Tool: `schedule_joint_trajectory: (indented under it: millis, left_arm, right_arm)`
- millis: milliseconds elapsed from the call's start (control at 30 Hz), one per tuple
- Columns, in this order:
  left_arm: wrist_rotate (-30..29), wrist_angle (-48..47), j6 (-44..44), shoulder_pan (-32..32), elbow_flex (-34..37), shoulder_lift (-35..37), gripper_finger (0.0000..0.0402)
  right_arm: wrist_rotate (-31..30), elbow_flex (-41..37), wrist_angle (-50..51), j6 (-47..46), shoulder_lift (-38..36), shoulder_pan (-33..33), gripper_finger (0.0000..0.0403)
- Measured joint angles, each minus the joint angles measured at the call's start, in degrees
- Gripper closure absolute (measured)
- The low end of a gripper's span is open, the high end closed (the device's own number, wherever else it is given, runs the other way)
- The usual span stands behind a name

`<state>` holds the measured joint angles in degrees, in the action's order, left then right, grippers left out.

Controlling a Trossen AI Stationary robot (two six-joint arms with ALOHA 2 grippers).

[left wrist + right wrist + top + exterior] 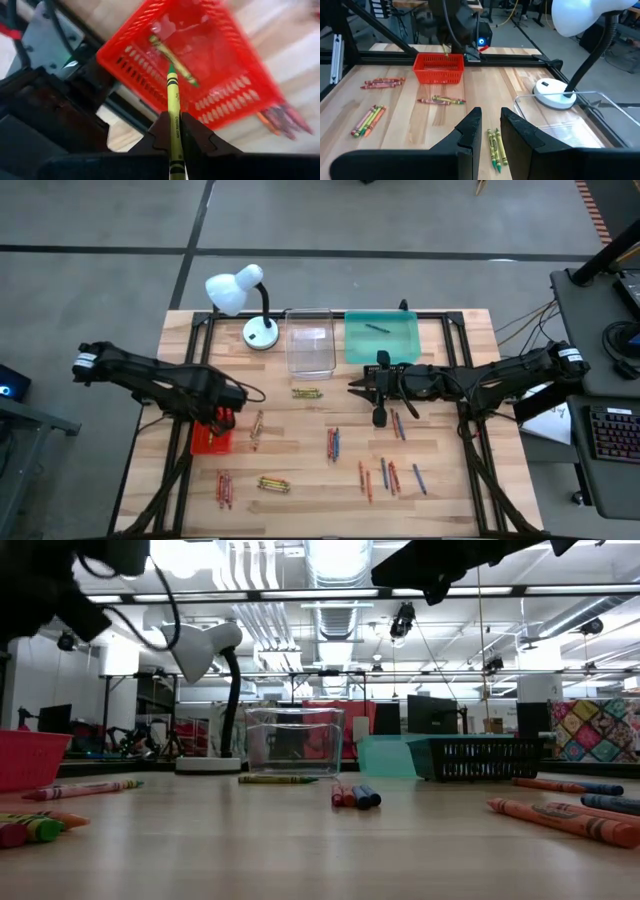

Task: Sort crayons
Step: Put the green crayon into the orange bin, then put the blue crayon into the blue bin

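Observation:
My left gripper (222,418) hangs over the red tray (208,442) at the table's left, shut on a yellow-green crayon (173,100). Another yellow-green crayon (175,62) lies inside the red tray (210,60). My right gripper (490,132) is open near the table's middle (360,385), pointing level toward the left with nothing between its fingers. Loose crayons lie flat in small groups: yellow-green ones (306,393) (273,483), orange ones (257,423), red and blue ones (333,442), red ones (224,488). My left gripper pinches the crayon's paper-wrapped shaft (176,125) between its two fingers. The crayon lies along the fingers, and its green tip (171,68) sticks out beyond them. The fingers come from above, pointing steeply down. The crayon is lifted clear above the red tray.
A white desk lamp (245,295), a clear tray (310,345) and a teal tray (382,338) stand along the far edge. A black basket (480,755) is beside the teal tray. More crayons (388,475) lie at the near right. Bare wood shows between the groups.

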<state>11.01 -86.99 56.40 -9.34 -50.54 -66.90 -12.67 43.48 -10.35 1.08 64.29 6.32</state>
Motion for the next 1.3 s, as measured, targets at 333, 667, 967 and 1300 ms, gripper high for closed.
schedule_joint_trajectory:
  millis: [333,667,967,1300]
  left_arm:
    - [0.0,1.5,2.7,0.0,4.6,-1.0,0.0324]
    - [-8.7,2.4,-2.0,0.0,-3.0,-0.7,0.0284]
    - [-24.7,19.3,-15.9,-1.1,-8.7,-0.5,0.0284]
    - [-25.6,43.0,-35.3,-1.4,-6.3,-0.5,0.0284]
  right_arm:
    - [0.0,0.0,-0.2,0.3,0.0,-0.2,0.0339]
    - [0.0,0.0,0.2,-2.4,-0.1,-2.0,0.0339]
    - [5.2,0.0,2.7,-14.7,-0.1,-2.0,0.0339]
    - [10.3,0.0,19.4,-46.3,0.9,0.6,0.0339]
